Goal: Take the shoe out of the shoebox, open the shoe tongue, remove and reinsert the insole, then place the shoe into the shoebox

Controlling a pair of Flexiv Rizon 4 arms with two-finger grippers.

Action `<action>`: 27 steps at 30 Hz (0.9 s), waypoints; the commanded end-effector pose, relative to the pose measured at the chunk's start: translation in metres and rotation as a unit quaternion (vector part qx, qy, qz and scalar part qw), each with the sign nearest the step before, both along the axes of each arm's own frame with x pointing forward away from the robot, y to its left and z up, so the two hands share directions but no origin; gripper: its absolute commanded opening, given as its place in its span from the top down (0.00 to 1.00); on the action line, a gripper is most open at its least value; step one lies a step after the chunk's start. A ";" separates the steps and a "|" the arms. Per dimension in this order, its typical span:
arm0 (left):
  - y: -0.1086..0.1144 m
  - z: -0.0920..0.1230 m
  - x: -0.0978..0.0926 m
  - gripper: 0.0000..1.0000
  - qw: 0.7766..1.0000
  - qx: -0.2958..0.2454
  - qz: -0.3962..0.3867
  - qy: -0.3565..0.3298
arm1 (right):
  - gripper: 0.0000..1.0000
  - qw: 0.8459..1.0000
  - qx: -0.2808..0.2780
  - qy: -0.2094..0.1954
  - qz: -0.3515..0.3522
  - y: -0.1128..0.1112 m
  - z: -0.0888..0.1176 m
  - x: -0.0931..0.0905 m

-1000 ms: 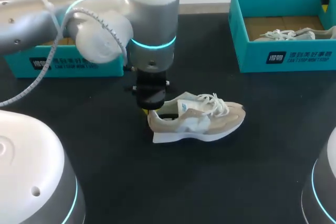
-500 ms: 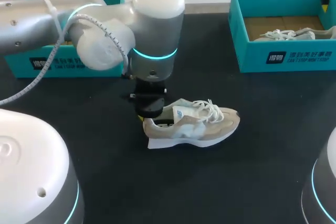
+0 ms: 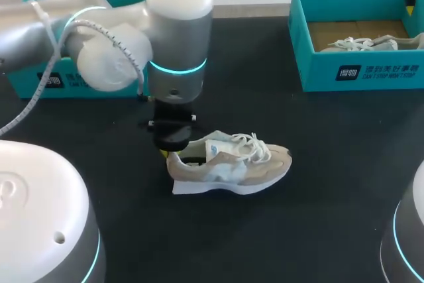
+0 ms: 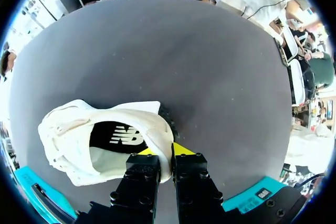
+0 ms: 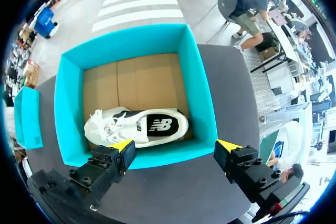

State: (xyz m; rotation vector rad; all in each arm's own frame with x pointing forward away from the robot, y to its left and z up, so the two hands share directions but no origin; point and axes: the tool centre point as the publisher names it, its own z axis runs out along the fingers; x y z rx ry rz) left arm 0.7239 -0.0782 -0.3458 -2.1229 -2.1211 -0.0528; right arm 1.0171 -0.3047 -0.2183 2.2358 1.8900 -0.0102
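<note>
A: Left gripper [image 4: 167,153]: fingers nearly together, one inside and one outside the heel collar of the shoe [image 4: 105,140]. So it is pinched at the heel rim.

B: Where does the shoe [image 3: 228,167] lie?

A: Mid-table [image 3: 298,217], out of both boxes. In the head view its long axis runs 9 to 3 o'clock, heel at 9 under the left gripper [image 3: 165,153], toe at 3.

B: Right gripper [image 5: 176,153]?

A: Spread wide, holding nothing. It hangs over the right shoebox [image 5: 71,108], which contains a second shoe [image 5: 139,125]. That is well apart from the held shoe, towards 2 o'clock.

B: Judgement?

A: The tongue and laces face the right arm's side, so the right arm would have to come in from 2 o'clock along the toe end.
</note>
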 end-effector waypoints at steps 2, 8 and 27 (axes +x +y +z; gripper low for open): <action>0.000 -0.011 0.001 0.81 1.000 -0.006 -0.011 0.004 | 0.00 1.000 0.001 -0.002 0.000 0.000 0.000 -0.001; 0.004 -0.003 -0.001 0.14 1.000 -0.023 -0.008 0.001 | 0.00 1.000 0.001 -0.002 0.000 0.000 0.000 -0.001; 0.037 0.072 -0.005 0.00 0.948 -0.282 0.137 0.050 | 0.00 1.000 0.001 -0.002 0.000 0.000 0.000 -0.001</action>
